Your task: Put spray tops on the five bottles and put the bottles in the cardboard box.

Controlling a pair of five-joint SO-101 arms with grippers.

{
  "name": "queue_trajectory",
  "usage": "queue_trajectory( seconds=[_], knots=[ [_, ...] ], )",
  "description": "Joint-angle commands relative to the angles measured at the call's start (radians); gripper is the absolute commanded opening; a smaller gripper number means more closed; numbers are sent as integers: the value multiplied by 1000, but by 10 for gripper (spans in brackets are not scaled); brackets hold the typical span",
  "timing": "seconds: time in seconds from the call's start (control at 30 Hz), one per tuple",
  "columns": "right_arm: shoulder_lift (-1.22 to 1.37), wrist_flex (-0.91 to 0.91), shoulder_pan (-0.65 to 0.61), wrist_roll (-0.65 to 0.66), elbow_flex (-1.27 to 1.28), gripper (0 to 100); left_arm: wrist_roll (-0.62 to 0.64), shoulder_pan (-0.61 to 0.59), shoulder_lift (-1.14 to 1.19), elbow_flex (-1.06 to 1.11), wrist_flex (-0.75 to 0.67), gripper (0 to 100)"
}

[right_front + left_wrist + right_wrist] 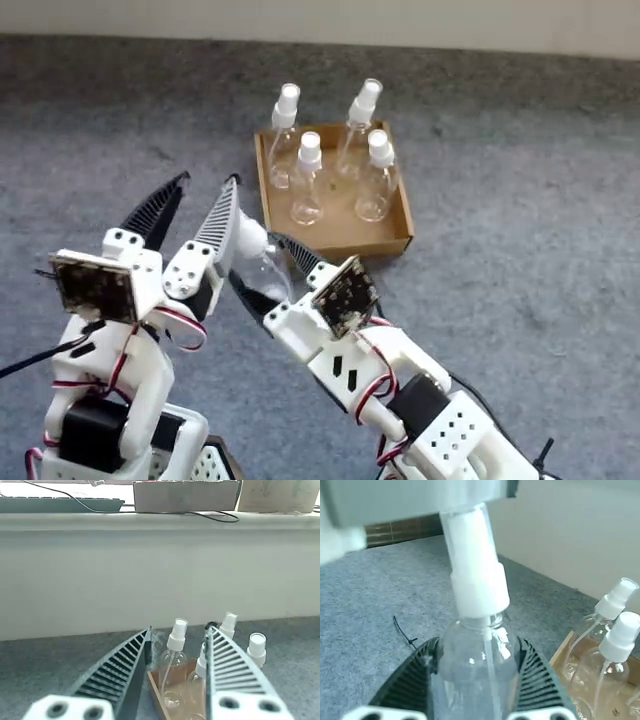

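Clamping a bottle [470, 680] w/ right gripper [477, 647], jaws pressing both sides of its body, spray top [477, 585] sitting on the neck. The left gripper [208, 183] is hanging partly open, one finger [222, 215] probably touching that top. Four capped bottles [306, 190] are standing in the cardboard box [400, 228], just beyond both grippers.

Four bottles [305, 185] stand in the box [340, 246]; fifth bottle [268, 268] before it.
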Motion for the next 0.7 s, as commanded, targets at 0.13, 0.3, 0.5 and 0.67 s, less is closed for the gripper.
queue_trajectory(
  seconds=[0.13,0.3,0.5,0.67],
  knots=[
    [-16,-24,-27,12,5,5,-9,15,15,27,-18,168],
    [-16,-24,-21,14,7,5,-9,-68,-13,-18,-14,168],
    [-12,-50,104,15,2,5,-8,-334,-148,-22,-14,165],
    [-8,-217,180,43,8,5,-8,-423,-231,148,-17,165]
  ],
)
